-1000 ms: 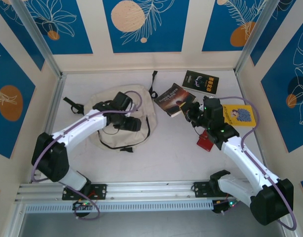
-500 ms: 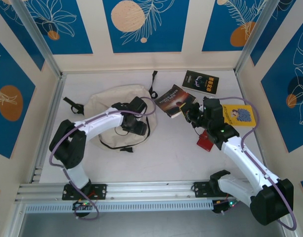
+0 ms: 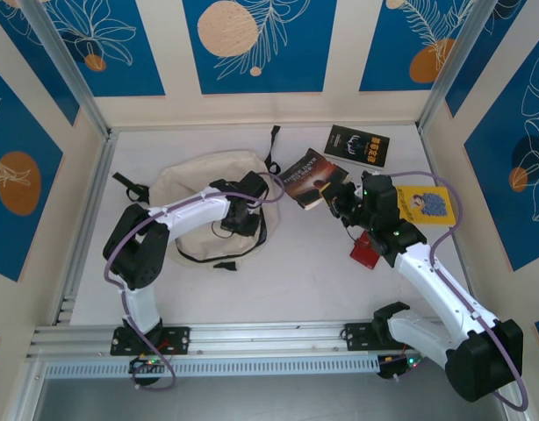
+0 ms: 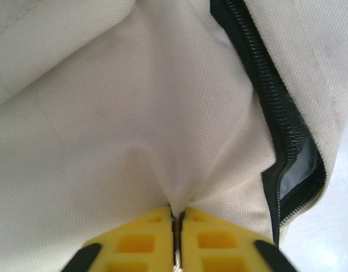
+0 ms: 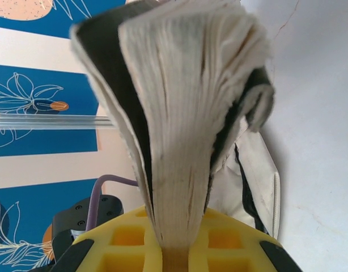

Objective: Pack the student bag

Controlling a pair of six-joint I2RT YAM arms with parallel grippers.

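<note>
Top: student bag (image 3: 186, 180) lies left-centre on worktop (image 3: 296, 281), left fingers (image 3: 237, 219) down on its right side. Right fingers (image 3: 338, 200) hold dark book (image 3: 306, 175) just right of the bag.
Left wrist: fingers pinched tight on a cream canvas fold beside black zipper (image 4: 279, 124).
Right wrist: fingers clamp the book, pages fanning above.

Overhead; wrist close-ups; shared student bag (image 3: 195, 171)

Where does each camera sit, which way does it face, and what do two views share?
Top external: above, behind the bases, looking down at the table; left gripper and right gripper show.
Left wrist: on the left gripper, facing student bag canvas pinched in its jaws.
Right wrist: on the right gripper, facing along the clamped book.
Shared: top and left wrist show the bag.
</note>
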